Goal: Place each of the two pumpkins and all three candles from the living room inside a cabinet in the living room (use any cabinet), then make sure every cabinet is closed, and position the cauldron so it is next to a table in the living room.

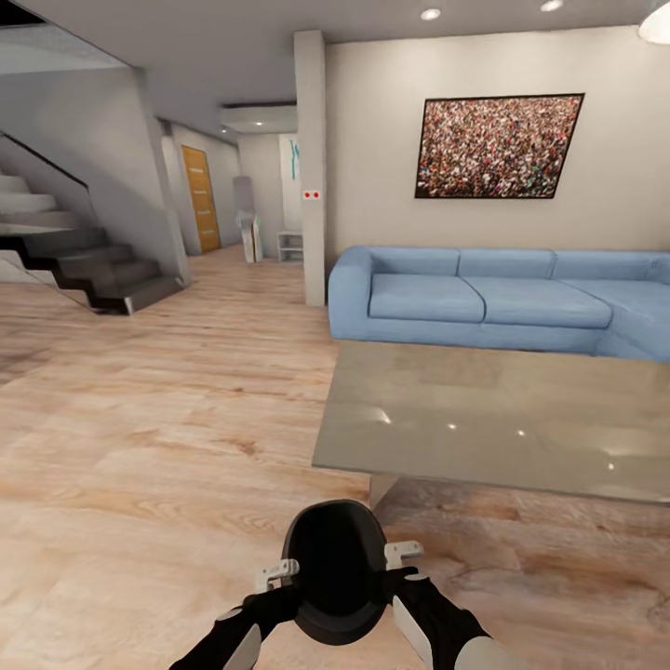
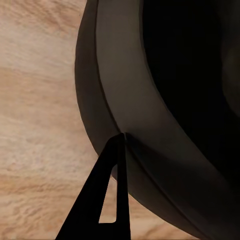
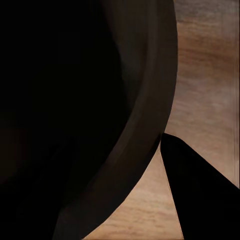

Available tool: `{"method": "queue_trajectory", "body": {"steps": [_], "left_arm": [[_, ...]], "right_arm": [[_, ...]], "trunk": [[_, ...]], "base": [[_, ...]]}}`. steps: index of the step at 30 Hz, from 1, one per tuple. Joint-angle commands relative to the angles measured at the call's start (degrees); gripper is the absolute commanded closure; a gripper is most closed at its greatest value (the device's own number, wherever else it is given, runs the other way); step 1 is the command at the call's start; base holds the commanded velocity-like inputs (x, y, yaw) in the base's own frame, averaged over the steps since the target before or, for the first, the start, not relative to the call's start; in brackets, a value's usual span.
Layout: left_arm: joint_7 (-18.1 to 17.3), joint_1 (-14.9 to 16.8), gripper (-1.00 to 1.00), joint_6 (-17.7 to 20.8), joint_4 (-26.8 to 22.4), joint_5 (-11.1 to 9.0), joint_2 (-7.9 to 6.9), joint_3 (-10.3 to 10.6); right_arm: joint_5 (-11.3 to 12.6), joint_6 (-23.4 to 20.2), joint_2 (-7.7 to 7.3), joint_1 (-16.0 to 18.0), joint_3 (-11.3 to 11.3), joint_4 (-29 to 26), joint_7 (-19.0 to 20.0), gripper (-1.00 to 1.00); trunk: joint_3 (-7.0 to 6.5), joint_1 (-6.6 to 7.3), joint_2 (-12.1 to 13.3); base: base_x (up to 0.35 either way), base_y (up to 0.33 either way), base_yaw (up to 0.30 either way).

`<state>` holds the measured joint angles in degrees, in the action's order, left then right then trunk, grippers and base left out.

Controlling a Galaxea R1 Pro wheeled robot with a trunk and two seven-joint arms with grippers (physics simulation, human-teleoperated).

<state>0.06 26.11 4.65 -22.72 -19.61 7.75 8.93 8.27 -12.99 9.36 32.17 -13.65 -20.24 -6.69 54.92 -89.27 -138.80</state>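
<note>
Cauldron (image 1: 337,569): black, rigid, thick-walled, probably heavy; best held at opposite sides of the rim. It hangs over the wood floor (image 1: 140,447), near the glass table's (image 1: 502,419) front-left corner. Left gripper (image 1: 277,574) and right gripper (image 1: 404,555) pinch the rim, fingers closed on the wall.

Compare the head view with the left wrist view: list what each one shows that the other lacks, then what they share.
Head view alone: the long blue fabric sofa, the glossy grey low table, the framed crowd picture, the dark staircase, the right gripper and the left gripper flanking the pot.

Left wrist view alone: a close look at one dark finger of the left gripper pressed against the pot's outer rim.

Both: the round black cauldron and the light wood plank floor.
</note>
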Motion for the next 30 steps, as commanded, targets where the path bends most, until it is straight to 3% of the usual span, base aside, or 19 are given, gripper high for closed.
{"method": "queue_trajectory", "body": {"steps": [1, 7, 30], "left_arm": [[0.02, -0.01, 1.0, 0.27, -0.04, -0.19, -0.11, 0.39], [0.02, -0.01, 1.0, 0.27, -0.04, -0.22, -0.11, 0.39], [0.02, -0.01, 1.0, 0.27, -0.04, -0.21, -0.11, 0.39]], "right_arm": [[1.4, -0.19, -0.05, 0.08, -1.03, -0.51, 0.1, 1.0], [1.4, 0.12, -0.05, 0.08, -1.03, -0.51, 0.1, 1.0], [1.4, 0.15, -0.05, 0.08, -1.03, -0.51, 0.18, 1.0]], "trunk": [[0.03, 0.02, -0.03], [-0.06, 0.02, -0.03], [-0.07, 0.02, -0.03]], "base": [[0.01, 0.0, -0.28], [0.002, 0.0, -0.176], [0.048, 0.0, -0.003]]}}
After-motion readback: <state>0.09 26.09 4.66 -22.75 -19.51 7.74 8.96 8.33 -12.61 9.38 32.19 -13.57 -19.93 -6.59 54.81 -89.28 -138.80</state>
